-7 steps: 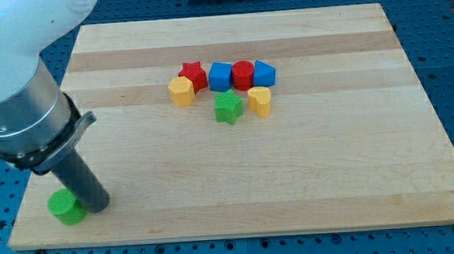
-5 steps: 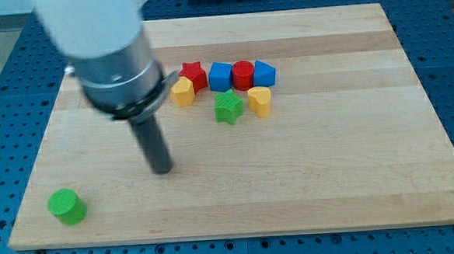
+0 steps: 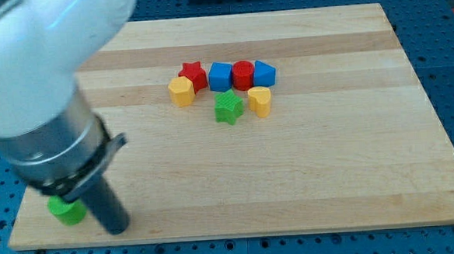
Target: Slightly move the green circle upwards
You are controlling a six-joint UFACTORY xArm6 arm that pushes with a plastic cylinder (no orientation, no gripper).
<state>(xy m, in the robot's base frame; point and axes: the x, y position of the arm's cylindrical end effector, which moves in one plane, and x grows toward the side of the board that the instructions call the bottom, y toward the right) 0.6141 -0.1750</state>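
The green circle (image 3: 66,212) sits near the board's bottom-left corner, its top partly hidden by the arm's body. My tip (image 3: 118,228) rests on the board just to the right of and slightly below the green circle, close to it; I cannot tell if they touch.
A cluster lies at the upper middle: yellow block (image 3: 181,90), red star (image 3: 192,73), blue block (image 3: 220,76), red circle (image 3: 243,74), blue block (image 3: 264,73), green star (image 3: 227,108), yellow block (image 3: 259,100). The board's bottom edge (image 3: 240,236) runs just below my tip.
My tip swung from beside the green circle up toward the board's middle, then back down to the bottom left, now lower and right of the circle. The green circle has not visibly moved.
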